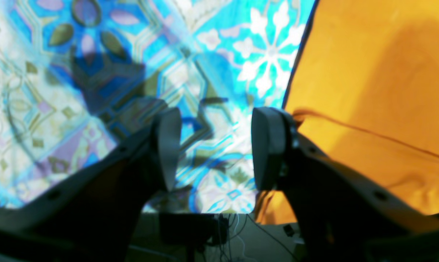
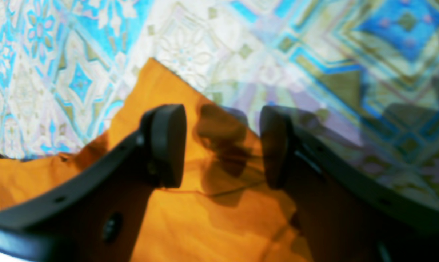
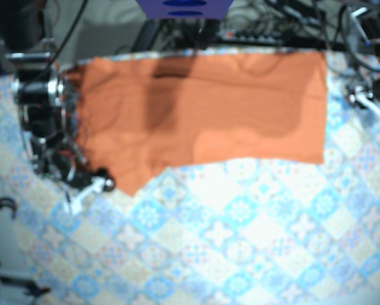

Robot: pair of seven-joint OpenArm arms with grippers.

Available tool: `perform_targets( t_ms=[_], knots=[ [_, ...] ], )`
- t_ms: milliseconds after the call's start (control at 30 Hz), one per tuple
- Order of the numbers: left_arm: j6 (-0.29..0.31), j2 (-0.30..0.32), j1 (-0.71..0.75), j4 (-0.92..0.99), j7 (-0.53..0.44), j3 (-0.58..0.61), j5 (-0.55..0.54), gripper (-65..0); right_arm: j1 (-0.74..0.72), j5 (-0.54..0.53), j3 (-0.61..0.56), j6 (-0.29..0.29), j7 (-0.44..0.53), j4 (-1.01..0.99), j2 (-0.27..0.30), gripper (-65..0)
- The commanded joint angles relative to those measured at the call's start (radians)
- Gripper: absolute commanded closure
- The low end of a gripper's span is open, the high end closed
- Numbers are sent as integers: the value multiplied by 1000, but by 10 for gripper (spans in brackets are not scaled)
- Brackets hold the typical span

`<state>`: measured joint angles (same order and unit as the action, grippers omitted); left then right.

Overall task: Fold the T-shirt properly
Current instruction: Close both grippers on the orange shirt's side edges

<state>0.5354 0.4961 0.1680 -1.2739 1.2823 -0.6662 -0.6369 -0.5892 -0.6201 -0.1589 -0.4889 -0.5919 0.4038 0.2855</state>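
Note:
The orange T-shirt (image 3: 203,108) lies flat across the far half of the table, with one pointed corner (image 3: 129,184) sticking out toward the front left. My right gripper (image 2: 221,145) hovers open over that corner (image 2: 168,91), nothing between its fingers; in the base view the right gripper (image 3: 100,184) sits just left of the corner. Beside the shirt's straight edge (image 1: 368,91), my left gripper (image 1: 219,149) is open above bare tablecloth, and its right-hand finger (image 1: 268,149) is close to the hem. At the table's right edge, the left gripper (image 3: 363,100) shows in the base view.
A blue and white patterned tablecloth (image 3: 241,235) covers the table. Cables and equipment (image 3: 272,25) crowd the far edge. The right arm's body (image 3: 40,101) stands along the left side, next to the shirt. A crease runs across the shirt.

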Motion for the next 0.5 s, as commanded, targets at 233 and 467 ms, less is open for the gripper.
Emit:
perform_targets(
  t_ms=[233, 467],
  knots=[
    [1, 26, -8, -14, -10, -8, -11, -300, -24, -5, -92, -6, 2, 11, 10, -319],
    [1, 26, -8, -14, -11, -8, -11, -300, -24, -7, -123, -6, 2, 11, -15, -318]
  ],
)
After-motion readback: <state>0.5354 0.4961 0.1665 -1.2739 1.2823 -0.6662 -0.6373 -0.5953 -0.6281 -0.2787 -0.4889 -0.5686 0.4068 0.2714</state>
